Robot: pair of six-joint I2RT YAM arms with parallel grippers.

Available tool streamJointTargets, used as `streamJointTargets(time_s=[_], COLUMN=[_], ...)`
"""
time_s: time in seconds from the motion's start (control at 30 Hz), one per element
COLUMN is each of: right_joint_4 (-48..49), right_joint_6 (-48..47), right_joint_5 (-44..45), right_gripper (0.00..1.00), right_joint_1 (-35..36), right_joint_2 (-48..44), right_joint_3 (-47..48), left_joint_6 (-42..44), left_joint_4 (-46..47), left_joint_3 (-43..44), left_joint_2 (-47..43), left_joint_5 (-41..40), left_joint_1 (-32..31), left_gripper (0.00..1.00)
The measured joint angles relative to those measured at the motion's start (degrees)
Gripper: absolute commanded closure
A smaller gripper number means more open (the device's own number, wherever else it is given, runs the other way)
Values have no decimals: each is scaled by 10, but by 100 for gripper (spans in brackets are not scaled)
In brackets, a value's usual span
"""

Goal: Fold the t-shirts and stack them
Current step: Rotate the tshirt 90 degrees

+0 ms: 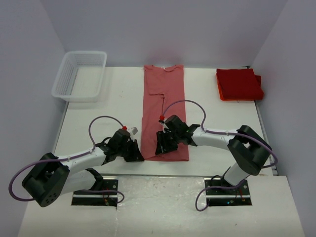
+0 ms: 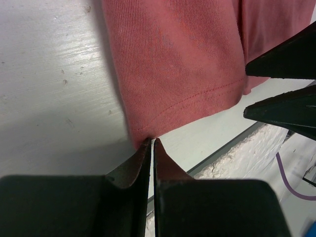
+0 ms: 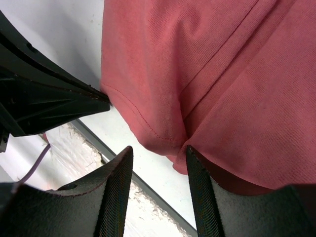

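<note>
Left claw (image 2: 151,141) pinched shirt (image 2: 177,64) corner at tips; right claw (image 3: 158,149) stood open astride hem. Likely hem-up fold; right should close first.

White arm links (image 1: 79,159), black joints (image 1: 47,182), purple cables (image 1: 101,117), black tapered claw fingers (image 2: 131,170)

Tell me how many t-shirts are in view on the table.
2 that can be told apart: the salmon-red t-shirt lies stretched along the table middle, the red folded pile sits at the far right corner. The pile may hold several shirts, hidden under its top one.
</note>
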Motion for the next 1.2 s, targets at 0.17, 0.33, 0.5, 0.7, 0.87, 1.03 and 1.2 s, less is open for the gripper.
streamJointTargets(time_s=[0.17, 0.33, 0.5, 0.7, 0.87, 1.03, 1.2], right_joint_4=[-8, -19, -23, -19, -16, -12, -6], right_joint_6=[0, 0, 0, 0, 0, 0, 0], right_joint_5=[3, 5, 5, 4, 4, 2, 0], right_gripper=[52, 52, 52, 52, 52, 54, 62], right_joint_1=[2, 5, 5, 5, 5, 5, 5], right_joint_2=[-5, -9, -9, 5, 17, 18, 31], right_joint_3=[4, 14, 18, 20, 20, 20, 20], left_joint_6=[0, 0, -3, -4, -4, -4, -5], left_joint_4=[4, 6, 8, 17, 18, 18, 20], left_joint_3=[-2, -3, -4, -9, -10, -10, -11], left_joint_2=[0, 0, 0, 0, 0, 0, 0], left_joint_5=[2, 3, 4, 10, 12, 12, 12], left_joint_1=[0, 0, 0, 0, 0, 0, 0], left_gripper=[95, 95, 95, 94, 94, 94, 94])
